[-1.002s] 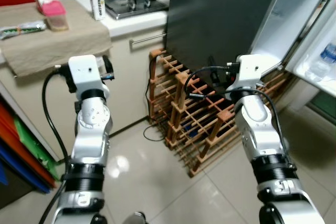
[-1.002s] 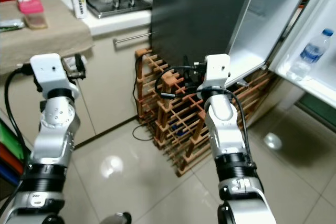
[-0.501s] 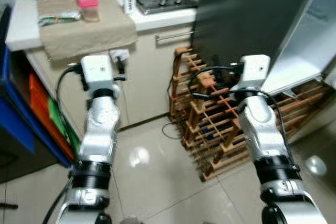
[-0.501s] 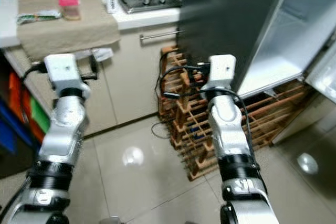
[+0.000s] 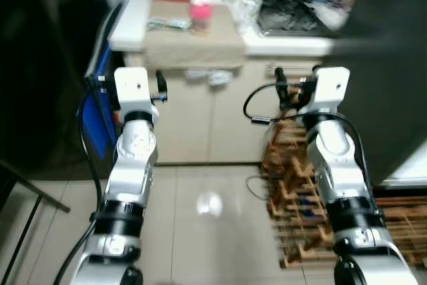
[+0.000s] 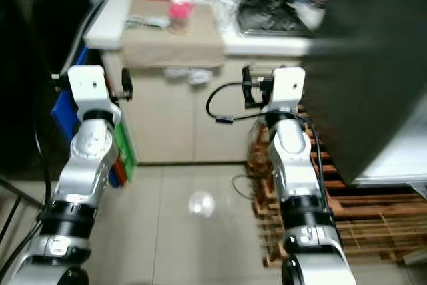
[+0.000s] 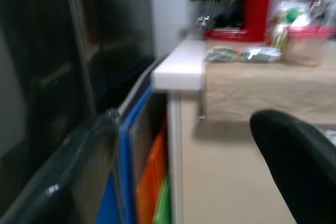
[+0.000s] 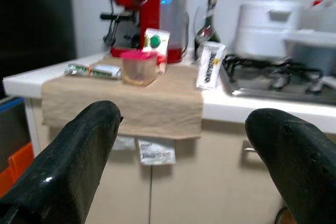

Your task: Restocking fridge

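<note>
A white worktop (image 8: pixel 31 80) runs along the cream cabinets (image 5: pixel 220 125), with a beige cloth (image 8: pixel 126 98) draped over its front edge. On the cloth stands a clear tub with a pink lid (image 8: pixel 139 67), a flat green-and-white packet (image 8: pixel 93 70) beside it, and a white carton (image 8: pixel 210 65) near the cloth's far edge. Behind them stands a red coffee machine (image 8: pixel 149 11), with a small white pack bearing a green dot (image 8: pixel 154 42) before it. A gas hob (image 8: pixel 278 80) lies further along, a white pot (image 8: pixel 268 27) behind it. A wooden wine rack (image 5: pixel 300 205) stands on the pale tiled floor (image 5: pixel 207 225). Blue, orange and green panels (image 7: pixel 149 182) lean beside the cabinet's end.
</note>
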Available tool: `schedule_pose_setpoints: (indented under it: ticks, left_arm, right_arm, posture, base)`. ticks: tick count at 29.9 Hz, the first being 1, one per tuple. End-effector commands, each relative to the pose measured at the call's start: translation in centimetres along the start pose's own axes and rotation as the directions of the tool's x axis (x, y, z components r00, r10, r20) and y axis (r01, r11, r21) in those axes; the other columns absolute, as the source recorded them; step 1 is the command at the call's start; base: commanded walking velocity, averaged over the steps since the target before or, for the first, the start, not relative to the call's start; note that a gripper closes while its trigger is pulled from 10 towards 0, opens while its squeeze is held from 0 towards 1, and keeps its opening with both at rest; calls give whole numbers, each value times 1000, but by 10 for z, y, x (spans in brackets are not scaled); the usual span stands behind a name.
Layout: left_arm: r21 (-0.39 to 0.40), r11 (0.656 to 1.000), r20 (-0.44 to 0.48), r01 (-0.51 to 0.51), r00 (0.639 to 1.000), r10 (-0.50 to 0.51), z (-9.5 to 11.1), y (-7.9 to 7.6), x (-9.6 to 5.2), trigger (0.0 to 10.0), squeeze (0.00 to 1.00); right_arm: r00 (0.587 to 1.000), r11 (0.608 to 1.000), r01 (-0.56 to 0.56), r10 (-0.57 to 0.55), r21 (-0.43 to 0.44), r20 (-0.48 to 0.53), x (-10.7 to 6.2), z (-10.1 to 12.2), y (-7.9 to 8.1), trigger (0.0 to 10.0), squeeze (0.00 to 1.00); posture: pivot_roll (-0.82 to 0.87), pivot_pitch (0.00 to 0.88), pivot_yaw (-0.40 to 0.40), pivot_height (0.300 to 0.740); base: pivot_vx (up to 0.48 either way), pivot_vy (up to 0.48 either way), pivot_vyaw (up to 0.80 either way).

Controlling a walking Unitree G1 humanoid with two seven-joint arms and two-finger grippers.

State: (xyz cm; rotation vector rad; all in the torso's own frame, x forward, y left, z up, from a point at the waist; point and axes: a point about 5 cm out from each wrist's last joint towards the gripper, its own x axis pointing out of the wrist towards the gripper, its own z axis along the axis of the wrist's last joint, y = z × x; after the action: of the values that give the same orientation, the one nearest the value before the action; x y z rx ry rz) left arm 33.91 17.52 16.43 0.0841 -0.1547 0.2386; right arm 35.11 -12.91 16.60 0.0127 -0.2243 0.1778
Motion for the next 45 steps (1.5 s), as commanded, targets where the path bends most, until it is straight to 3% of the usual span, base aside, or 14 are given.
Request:
schedule_pose_setpoints:
  ticks: [1, 4, 8, 11, 17, 19, 20, 23, 27, 33, 37, 45]
  left_arm:
    - [-28, 996, 43, 85, 996, -84, 10, -21, -2, 10000, 0]
    - [-65, 994, 43, 84, 996, -81, 9, -20, -3, 10000, 0]
    - [-54, 995, 45, 85, 996, -82, 9, -19, -2, 10000, 0]
    - [-34, 990, 78, 133, 988, -130, 15, -22, 0, 10000, 0]
    - [-47, 978, 92, 202, 976, -198, 17, -29, -3, 10000, 0]
    - [-39, 969, 112, 244, 965, -239, 21, -34, -4, 10000, 0]
    - [-36, 965, 145, 260, 957, -252, 27, -35, -4, 10000, 0]
    - [-36, 965, 153, 261, 955, -253, 28, -35, -4, 10000, 0]
    - [-50, 968, 175, 245, 956, -233, 34, -32, -1, 10000, 0]
    - [-78, 970, 174, 229, 961, -213, 36, -32, 2, 10000, 0]
    - [-106, 974, 177, 201, 968, -180, 37, -27, 3, 10000, 0]
    - [-81, 971, 202, 227, 957, -207, 42, -29, 3, 10000, 0]
  right_arm:
    - [997, 997, 80, -80, -20, -10, -4, 0, -23, 10000, 286]
    - [996, 996, 91, -91, -21, -12, -6, -1, -25, 10000, 282]
    - [995, 995, 96, -96, -37, 1, -6, 0, -26, 10000, 282]
    - [992, 990, 112, -108, -82, 61, -9, 9, -26, 10000, 294]
    - [990, 988, 135, -132, -74, 55, -10, 7, -29, 10000, 290]
    - [981, 981, 171, -161, -96, 106, -11, 13, -29, 10000, 290]
    - [960, 963, 215, -178, -163, 215, -11, 29, -28, 10000, 290]
    - [954, 958, 225, -180, -179, 240, -11, 33, -28, 10000, 294]
    - [960, 971, 197, -164, -133, 228, -4, 37, -27, 10000, 290]
    - [985, 992, 130, -130, 8, 116, 3, 25, -25, 10000, 286]
    - [988, 994, 105, -109, 40, 112, 4, 24, -17, 10000, 282]
    - [989, 995, 93, -98, 47, 114, 7, 26, -16, 10000, 278]
  posture:
    - [-54, 8, -17, 740]
    - [-54, 10, -18, 740]
    - [-56, 12, -20, 740]
    - [-53, 11, -17, 740]
    - [-49, 7, -8, 740]
    - [-50, 8, 1, 740]
    - [-44, 10, 5, 740]
    - [-44, 10, 5, 740]
    - [-42, 3, 3, 740]
    - [-37, 0, -8, 740]
    - [-31, 0, -9, 740]
    - [-24, 0, -9, 740]
  base:
    - [0, 0, 0]
    - [0, -272, 0]
    - [0, 0, 0]
    - [0, 0, 0]
    - [0, 0, 0]
    - [446, 0, 0]
    - [458, 0, 0]
    - [460, 0, 0]
    - [461, 0, 0]
    - [461, 0, 0]
    - [454, 0, 0]
    - [443, 0, 0]
